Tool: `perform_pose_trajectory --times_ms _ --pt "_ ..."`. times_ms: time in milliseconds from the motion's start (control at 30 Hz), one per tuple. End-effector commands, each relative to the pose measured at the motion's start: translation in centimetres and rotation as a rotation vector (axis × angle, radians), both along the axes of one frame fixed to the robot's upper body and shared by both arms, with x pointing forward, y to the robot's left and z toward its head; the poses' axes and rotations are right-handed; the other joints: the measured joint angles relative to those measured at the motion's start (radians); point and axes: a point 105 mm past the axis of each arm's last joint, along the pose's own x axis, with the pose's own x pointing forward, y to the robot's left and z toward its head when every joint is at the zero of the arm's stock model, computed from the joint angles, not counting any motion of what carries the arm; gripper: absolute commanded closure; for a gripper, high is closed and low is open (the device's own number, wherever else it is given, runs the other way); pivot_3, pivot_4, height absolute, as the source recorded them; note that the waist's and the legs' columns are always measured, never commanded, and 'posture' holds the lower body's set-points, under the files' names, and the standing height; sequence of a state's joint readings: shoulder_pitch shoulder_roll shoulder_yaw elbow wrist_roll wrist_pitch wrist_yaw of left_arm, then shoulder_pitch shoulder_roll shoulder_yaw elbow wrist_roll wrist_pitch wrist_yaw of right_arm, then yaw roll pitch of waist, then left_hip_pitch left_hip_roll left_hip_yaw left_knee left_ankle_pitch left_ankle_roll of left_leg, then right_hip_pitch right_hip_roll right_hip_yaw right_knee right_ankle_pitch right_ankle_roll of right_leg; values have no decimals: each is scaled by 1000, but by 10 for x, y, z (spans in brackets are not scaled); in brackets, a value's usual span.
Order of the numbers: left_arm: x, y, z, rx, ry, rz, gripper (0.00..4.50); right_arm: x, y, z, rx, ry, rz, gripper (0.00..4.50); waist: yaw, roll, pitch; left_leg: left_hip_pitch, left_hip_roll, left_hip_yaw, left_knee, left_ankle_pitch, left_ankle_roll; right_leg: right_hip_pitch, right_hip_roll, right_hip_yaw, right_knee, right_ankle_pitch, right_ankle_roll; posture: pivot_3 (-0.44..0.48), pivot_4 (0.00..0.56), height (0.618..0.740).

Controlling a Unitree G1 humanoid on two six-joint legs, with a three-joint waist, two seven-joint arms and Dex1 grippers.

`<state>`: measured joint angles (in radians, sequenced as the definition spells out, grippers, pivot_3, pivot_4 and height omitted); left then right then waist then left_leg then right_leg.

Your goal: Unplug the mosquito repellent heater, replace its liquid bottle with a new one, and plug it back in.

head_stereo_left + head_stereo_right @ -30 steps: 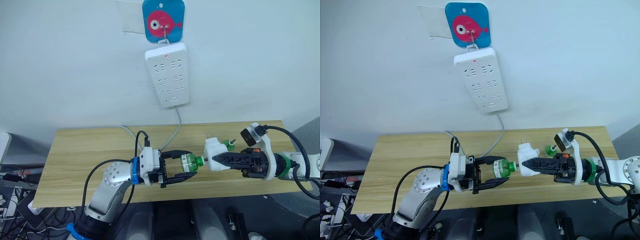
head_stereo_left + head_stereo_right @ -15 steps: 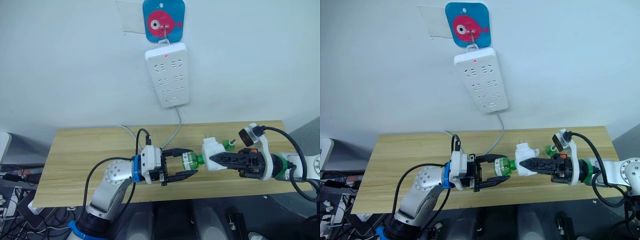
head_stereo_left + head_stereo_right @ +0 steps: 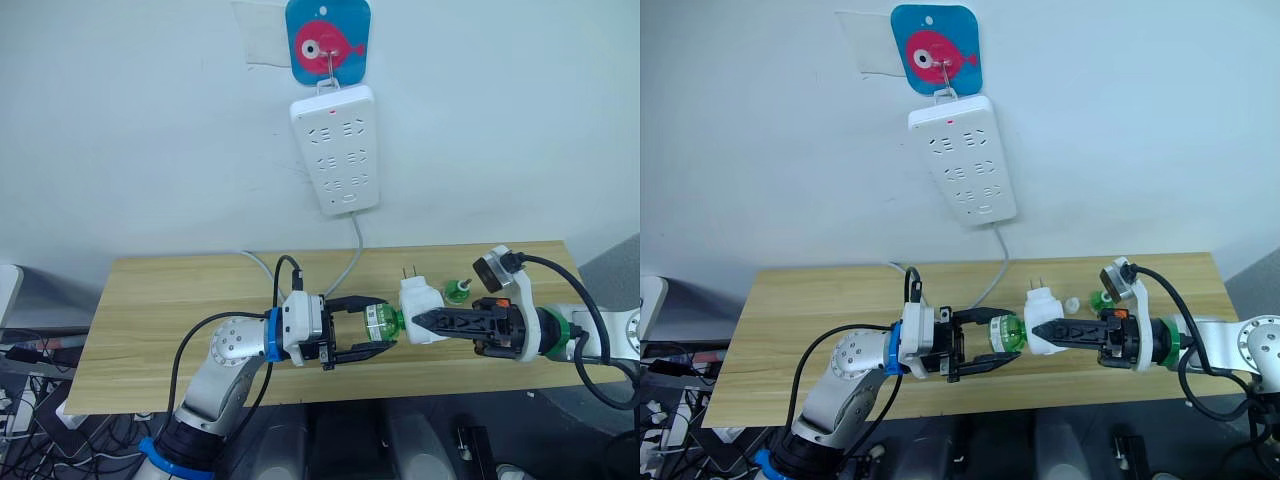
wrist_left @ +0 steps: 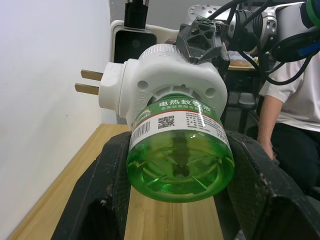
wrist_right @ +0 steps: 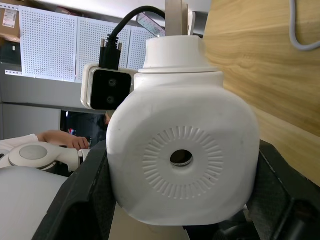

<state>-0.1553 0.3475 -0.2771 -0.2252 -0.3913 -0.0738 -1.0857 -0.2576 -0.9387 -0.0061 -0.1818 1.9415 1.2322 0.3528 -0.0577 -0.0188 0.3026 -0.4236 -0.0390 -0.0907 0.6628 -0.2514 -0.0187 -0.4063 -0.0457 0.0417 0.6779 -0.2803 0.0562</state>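
Mosquito repellent heater [image 3: 420,300] pinched in right claw [image 3: 418,321], green liquid bottle [image 4: 179,147] gripped by left claw [image 3: 384,330]: keep axes collinear, twist bottle without cross-threading.

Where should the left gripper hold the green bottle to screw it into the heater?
Grip the green bottle across its round body near the base, fingers on opposite sides, coming in from behind its bottom. Its neck already meets the heater held by the right gripper.
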Motion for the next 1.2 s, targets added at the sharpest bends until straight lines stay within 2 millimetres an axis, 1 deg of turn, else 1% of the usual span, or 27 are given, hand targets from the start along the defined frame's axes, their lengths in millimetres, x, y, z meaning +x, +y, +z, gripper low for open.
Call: perform_pose_trajectory --times_ms 33,267,333,400,433,567,733,867,1200 --pt "-12 -10 4 -15 -28 -73 2244 -13 13 11 45 -36 94 1499 0 0 0 0 0 0 0 0 0 0 0 0 0 0 0 -102 285 740" --pt "-9 -8 4 -9 -34 -58 2244 -11 9 10 32 -16 97 1499 0 0 0 0 0 0 0 0 0 0 0 0 0 0 0 -99 287 740" --pt "-9 -8 4 -9 -35 -57 2244 -11 9 10 33 -13 97 781 0 0 0 0 0 0 0 0 0 0 0 0 0 0 0 -95 287 740" --pt "-10 -8 4 -8 -35 -57 2244 -10 11 10 36 -13 102 218 0 0 0 0 0 0 0 0 0 0 0 0 0 0 0 -95 287 740" --pt "-10 -8 4 -8 -35 -56 2244 -10 12 10 38 -13 104 53 0 0 0 0 0 0 0 0 0 0 0 0 0 0 0 -95 287 740" --pt "-8 -7 7 -24 -41 -39 2244 -9 13 9 40 -8 108 53 0 0 0 0 0 -1 0 0 0 0 0 0 0 0 0 -88 289 740" --pt "-8 -6 6 -19 -35 -32 2244 -9 11 9 43 3 115 53 0 0 0 0 0 -1 0 0 0 0 0 0 0 0 0 -89 293 740" --pt "-2 -6 8 -41 -3 9 2244 -12 13 7 49 7 116 53 0 0 0 0 0 -1 0 0 0 0 0 0 0 0 0 -90 298 740" --pt "4 -4 8 -42 -3 29 2244 -22 17 2 65 12 123 53 0 0 0 -1 0 -2 0 0 0 0 0 -1 0 0 0 -92 302 740"
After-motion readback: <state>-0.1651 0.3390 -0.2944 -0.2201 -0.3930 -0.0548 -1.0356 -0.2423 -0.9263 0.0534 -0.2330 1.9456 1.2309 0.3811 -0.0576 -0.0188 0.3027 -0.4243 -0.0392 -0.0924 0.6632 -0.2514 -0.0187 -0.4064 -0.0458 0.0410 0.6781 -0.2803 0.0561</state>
